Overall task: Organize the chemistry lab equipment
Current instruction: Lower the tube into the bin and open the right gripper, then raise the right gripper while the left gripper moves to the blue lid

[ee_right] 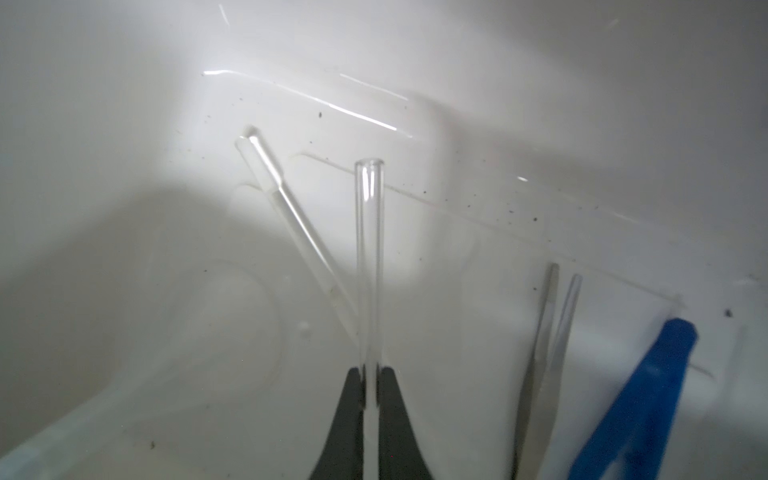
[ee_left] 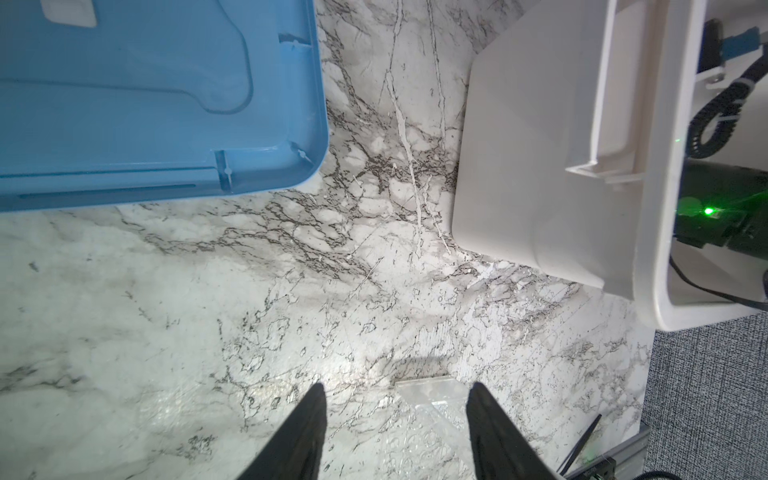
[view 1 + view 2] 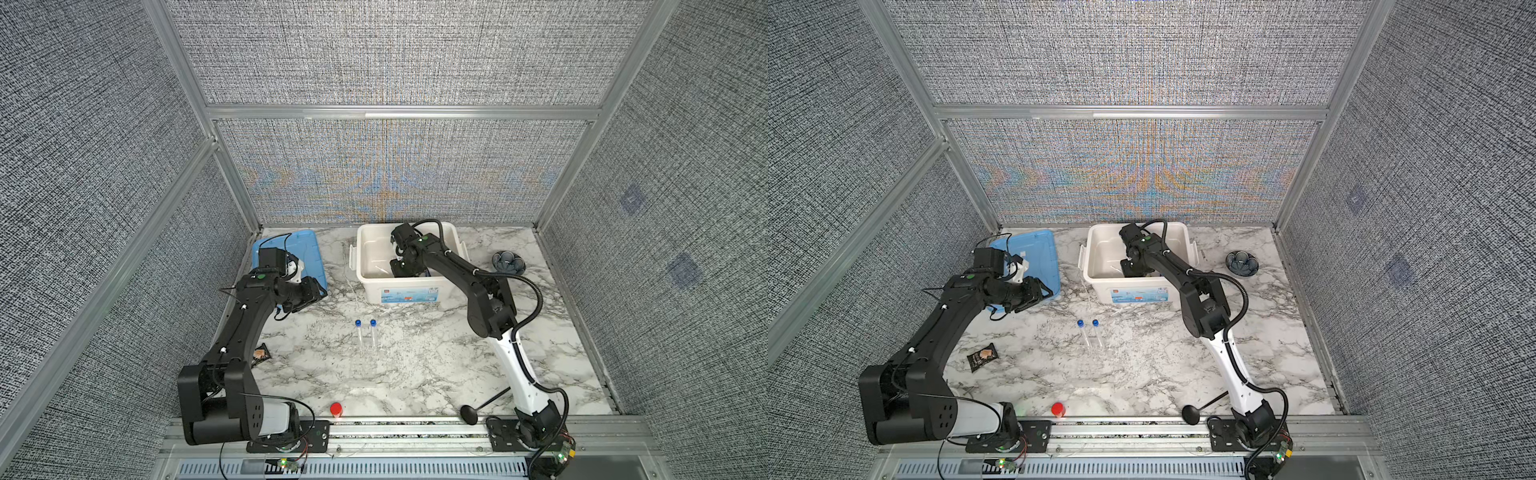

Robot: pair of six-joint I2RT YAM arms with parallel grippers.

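My right gripper [image 1: 370, 374] reaches down inside the white box [image 3: 360, 266] and is shut on a thin clear rod [image 1: 369, 257], which sticks out straight ahead of the fingertips. On the box floor lie a clear dropper [image 1: 291, 216], silver tweezers [image 1: 544, 345] and dark blue forceps [image 1: 640, 399]. Two clear blue-capped tubes [image 3: 358, 332] [image 3: 373, 332] stand mid-table in both top views. My left gripper [image 2: 397, 390] hovers open over the marble by the blue lid, holding nothing. The edge of a clear rack [image 2: 432, 392] shows between its fingers, farther off.
A blue lid [image 3: 309, 249] lies at the back left under my left arm. A grey-blue flower dish [image 3: 508, 262] sits right of the box. A black ladle [image 3: 469, 413], a red cap [image 3: 336, 409] and a dark snack packet [image 3: 982, 356] lie nearer the front.
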